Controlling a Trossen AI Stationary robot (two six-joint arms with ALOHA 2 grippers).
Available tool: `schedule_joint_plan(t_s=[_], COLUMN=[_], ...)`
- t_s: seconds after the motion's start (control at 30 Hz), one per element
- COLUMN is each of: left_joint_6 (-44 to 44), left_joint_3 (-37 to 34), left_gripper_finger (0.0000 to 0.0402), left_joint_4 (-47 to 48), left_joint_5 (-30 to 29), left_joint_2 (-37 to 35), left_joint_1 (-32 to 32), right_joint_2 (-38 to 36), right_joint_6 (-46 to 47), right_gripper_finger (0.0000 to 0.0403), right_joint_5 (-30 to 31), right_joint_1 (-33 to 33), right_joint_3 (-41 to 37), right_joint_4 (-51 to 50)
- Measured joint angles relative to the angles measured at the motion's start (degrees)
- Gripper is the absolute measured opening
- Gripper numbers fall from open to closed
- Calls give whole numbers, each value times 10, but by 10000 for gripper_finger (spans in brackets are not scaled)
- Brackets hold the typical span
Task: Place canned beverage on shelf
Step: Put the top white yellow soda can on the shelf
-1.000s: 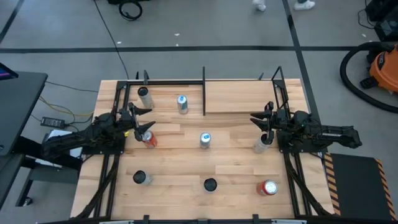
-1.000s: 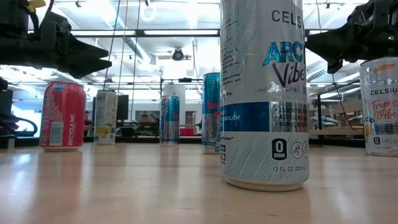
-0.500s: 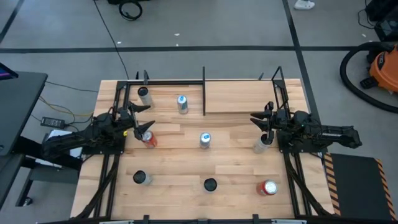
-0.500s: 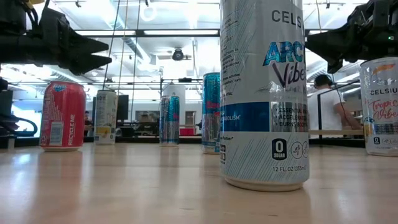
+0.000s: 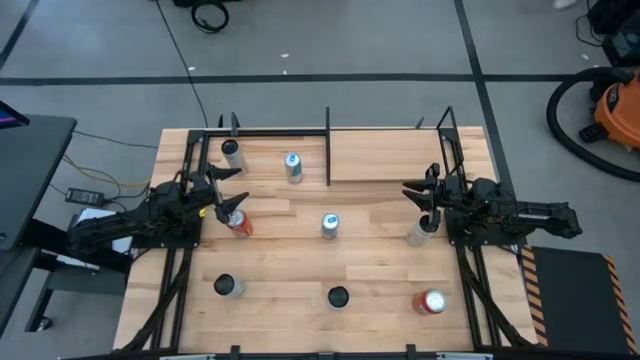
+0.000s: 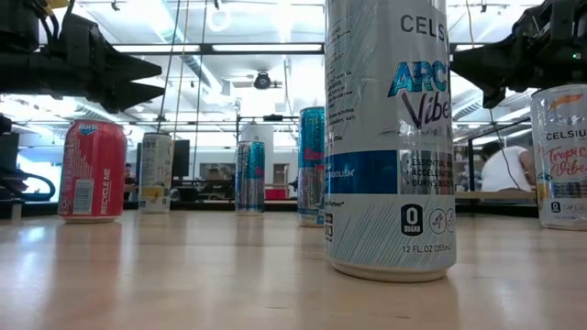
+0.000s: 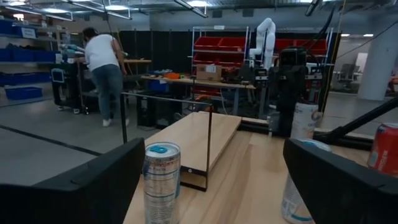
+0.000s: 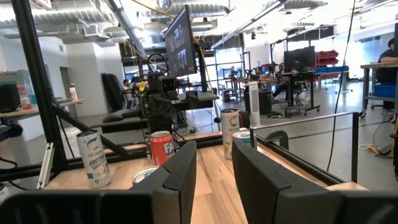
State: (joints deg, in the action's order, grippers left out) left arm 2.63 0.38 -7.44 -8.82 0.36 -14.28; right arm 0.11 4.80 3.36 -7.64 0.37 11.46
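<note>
Cans stand scattered over the planked tabletop (image 5: 300,290). Near the left edge, the left gripper (image 5: 226,190) hovers with fingers spread wide, just above a red can (image 5: 240,224). Near the right edge, the right gripper (image 5: 422,199) hangs over a pale can (image 5: 418,235), fingers narrowly parted, gripping nothing. The shelf (image 5: 385,155) lies bare at the far right corner. Judging from this, a descent off-centre could clip a rim and topple the can, and a carried can might strike the shelf's black rods.

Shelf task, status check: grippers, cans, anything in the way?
Left gripper open above red can. Right gripper open above pale can. Shelf bare, approach unobstructed.
</note>
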Motion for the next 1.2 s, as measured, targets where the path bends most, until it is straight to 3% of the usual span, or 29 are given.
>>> schedule_joint_plan(t_s=[0.23,0.6,0.87,1.07,1.2], left_joint_6=[-4,36,24,85,121], left_joint_3=[0,13,128,243,320], left_gripper_finger=[390,390,390,390,390], left_joint_4=[-55,-33,69,179,265], left_joint_5=[0,0,-1,-96,-115], left_joint_2=[0,5,102,200,266], left_joint_1=[1,1,-8,-38,-62], right_joint_2=[0,0,0,0,0], right_joint_6=[0,0,0,0,0], right_gripper_finger=[113,113,113,113,113], right_joint_5=[0,0,0,0,0], right_joint_1=[0,0,0,0,0], right_joint_3=[0,0,0,0,0], right_joint_4=[0,0,0,0,0])
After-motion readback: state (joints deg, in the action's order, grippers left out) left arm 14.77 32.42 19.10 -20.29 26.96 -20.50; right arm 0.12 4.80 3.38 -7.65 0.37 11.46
